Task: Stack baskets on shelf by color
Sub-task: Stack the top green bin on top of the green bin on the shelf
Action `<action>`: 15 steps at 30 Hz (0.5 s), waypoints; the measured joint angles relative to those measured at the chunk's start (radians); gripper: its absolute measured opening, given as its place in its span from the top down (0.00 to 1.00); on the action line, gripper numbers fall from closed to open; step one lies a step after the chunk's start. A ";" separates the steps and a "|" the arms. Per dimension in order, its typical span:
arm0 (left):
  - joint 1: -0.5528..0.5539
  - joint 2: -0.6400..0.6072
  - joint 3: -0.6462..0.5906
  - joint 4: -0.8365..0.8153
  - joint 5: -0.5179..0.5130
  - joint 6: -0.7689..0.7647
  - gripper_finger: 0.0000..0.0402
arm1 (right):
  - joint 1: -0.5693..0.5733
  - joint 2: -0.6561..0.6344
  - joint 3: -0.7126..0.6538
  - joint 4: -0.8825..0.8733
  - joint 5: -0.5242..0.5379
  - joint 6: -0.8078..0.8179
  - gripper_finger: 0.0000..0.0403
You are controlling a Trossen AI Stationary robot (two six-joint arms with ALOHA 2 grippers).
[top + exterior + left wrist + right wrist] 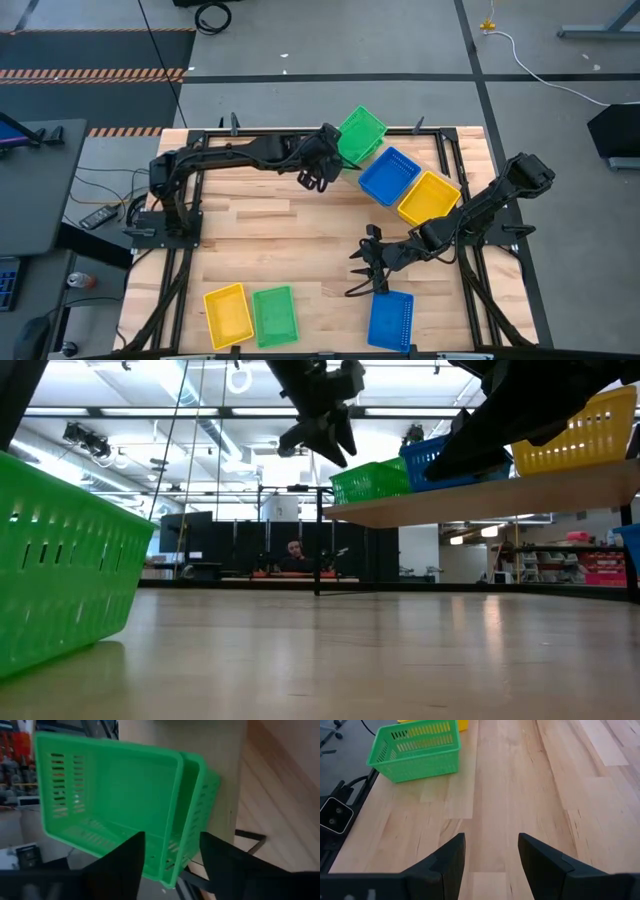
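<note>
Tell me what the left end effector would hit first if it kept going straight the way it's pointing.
Most likely the green baskets on the shelf. The left end effector is open and aimed at their near rim, where one basket sits nested in another. How far off they are is hard to judge.

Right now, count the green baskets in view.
3: two nested on the shelf end, seen in the left wrist view; one on the table's near edge. None obviously hidden.

Baskets (115, 800): glossy perforated plastic. Table (520, 795): smooth pale wood planks, slight sheen. Shelf (480, 495): light wood, prob. matt.
</note>
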 joint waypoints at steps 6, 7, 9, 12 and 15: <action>0.016 0.015 -0.002 -0.024 0.000 -0.012 0.43 | 0.000 0.000 0.000 0.003 0.000 0.004 0.53; 0.016 0.015 -0.002 -0.014 0.002 -0.012 0.42 | 0.000 0.000 0.000 0.003 0.000 0.004 0.53; 0.023 0.015 -0.001 0.000 0.018 -0.010 0.41 | 0.000 0.000 0.000 0.004 0.000 0.004 0.53; 0.035 0.025 -0.001 0.020 0.031 -0.009 0.42 | 0.000 0.000 0.000 0.004 0.000 0.004 0.53; 0.049 0.030 -0.001 0.018 0.068 -0.007 0.42 | 0.000 0.000 0.000 0.004 0.000 0.004 0.53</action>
